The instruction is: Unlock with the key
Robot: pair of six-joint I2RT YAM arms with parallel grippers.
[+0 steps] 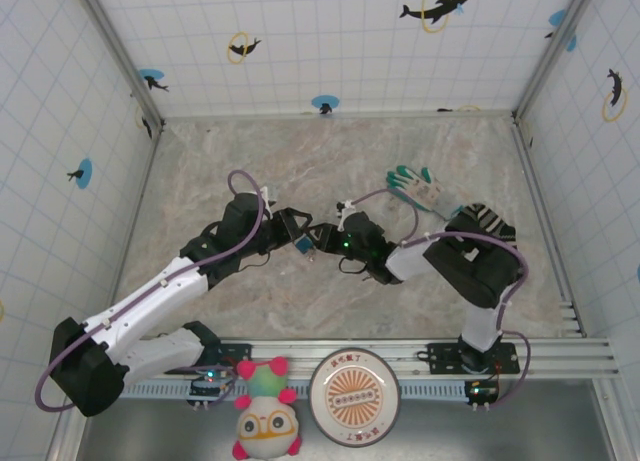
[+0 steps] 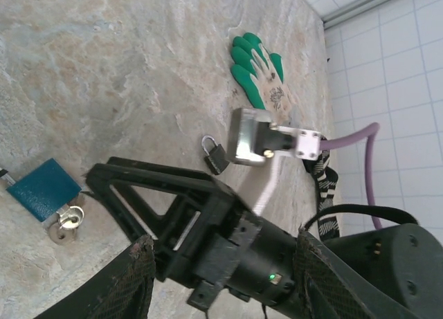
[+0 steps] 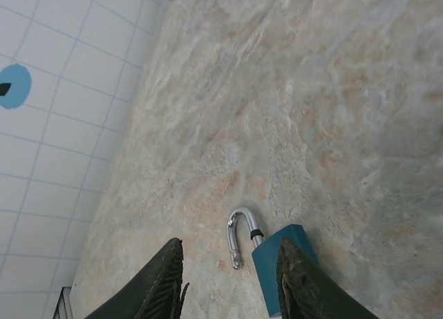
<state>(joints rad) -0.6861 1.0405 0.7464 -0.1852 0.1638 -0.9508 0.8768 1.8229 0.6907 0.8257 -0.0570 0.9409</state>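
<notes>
The blue padlock (image 1: 302,244) lies on the table between my two grippers. Its silver shackle (image 3: 239,232) is swung out, with one end free. Small silver key-like pieces (image 2: 65,219) sit at the keyhole end of the padlock (image 2: 43,188). A tiny dark squarish thing with a silver loop (image 2: 214,155) lies farther off; it is a small padlock, not the black-headed key. My left gripper (image 1: 290,226) (image 2: 221,263) is open and holds nothing. My right gripper (image 1: 318,239) (image 3: 228,250) is open over the shackle, its right finger (image 3: 304,284) beside the padlock (image 3: 287,253).
A green and white glove (image 1: 420,186) (image 2: 261,70) lies at the back right. A striped cloth (image 1: 485,219) sits by the right arm. Near the front rail stand a plush toy (image 1: 266,421) and a round tin (image 1: 354,383). Tiled walls enclose the table.
</notes>
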